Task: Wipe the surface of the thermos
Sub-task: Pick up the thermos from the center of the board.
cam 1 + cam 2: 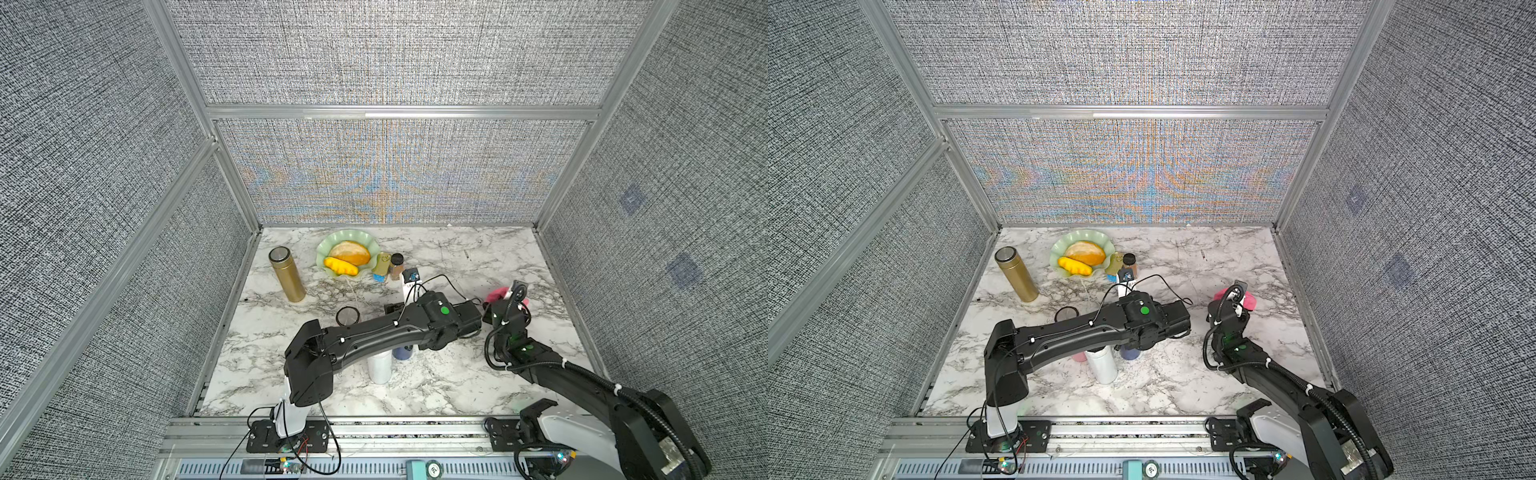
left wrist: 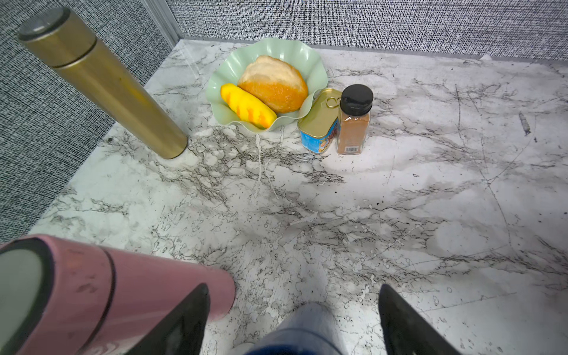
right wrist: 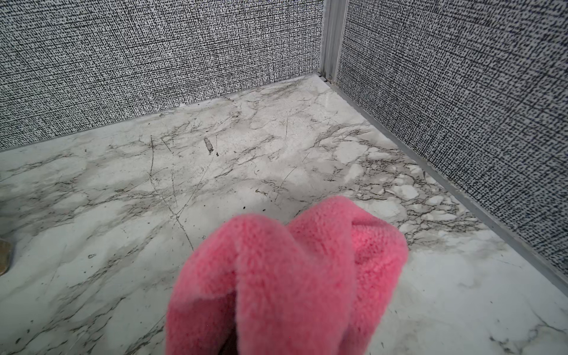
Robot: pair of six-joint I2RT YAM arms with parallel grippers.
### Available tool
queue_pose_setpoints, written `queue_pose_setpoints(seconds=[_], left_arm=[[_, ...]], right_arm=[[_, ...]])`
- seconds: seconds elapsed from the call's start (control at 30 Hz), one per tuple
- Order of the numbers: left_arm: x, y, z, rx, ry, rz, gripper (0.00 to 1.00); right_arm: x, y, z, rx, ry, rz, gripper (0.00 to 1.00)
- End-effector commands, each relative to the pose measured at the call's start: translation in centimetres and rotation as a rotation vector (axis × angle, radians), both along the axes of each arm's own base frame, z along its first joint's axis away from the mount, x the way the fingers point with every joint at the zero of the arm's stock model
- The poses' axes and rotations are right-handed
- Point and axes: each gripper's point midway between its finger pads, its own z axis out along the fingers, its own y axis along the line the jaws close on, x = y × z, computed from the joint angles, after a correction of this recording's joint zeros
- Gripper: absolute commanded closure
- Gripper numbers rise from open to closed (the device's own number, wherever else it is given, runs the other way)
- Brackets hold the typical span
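You are straddling the upright blue thermos (image 2: 295, 335) with the wide-open left gripper (image 2: 293, 290) (the right gripper (image 1: 508, 296), well apart rightward, is clamping the pink cloth (image 3: 289, 276)).

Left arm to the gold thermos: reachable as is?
Probably yes. The left gripper is open, and bare table lies between it and the upright gold thermos; the pink thermos stands off to the side.

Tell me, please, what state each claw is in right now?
Left claw: open, straddling the blue thermos, not gripping it.
Right claw: closed on the pink cloth.
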Motion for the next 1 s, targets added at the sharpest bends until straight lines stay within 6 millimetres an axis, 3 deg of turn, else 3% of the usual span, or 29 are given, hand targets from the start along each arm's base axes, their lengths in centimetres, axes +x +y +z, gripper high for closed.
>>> queue_pose_setpoints(seconds=[0.0,0.33,0.47,0.97], left_arm=[[0.1,-1.4,-1.1,-0.067,0.037,0.005,0.18],[0.2,-2.0,-0.6,-0.096,0.04,0.005,0.18],[0.1,-1.8,-2.1,-0.066,0.055,0.027,0.16],[-0.1,-2.1,-3.2,-0.067,0.075,0.029,0.21]], right_arm=[[0.1,0.0,0.4,0.013,-0.023,-0.003,1.0],[0.1,0.1,0.4,0.014,-0.023,-0.002,1.0],[0.1,0.0,0.4,0.015,-0.024,-0.003,1.0],[0.1,0.1,0.4,0.015,-0.023,-0.001,1.0]])
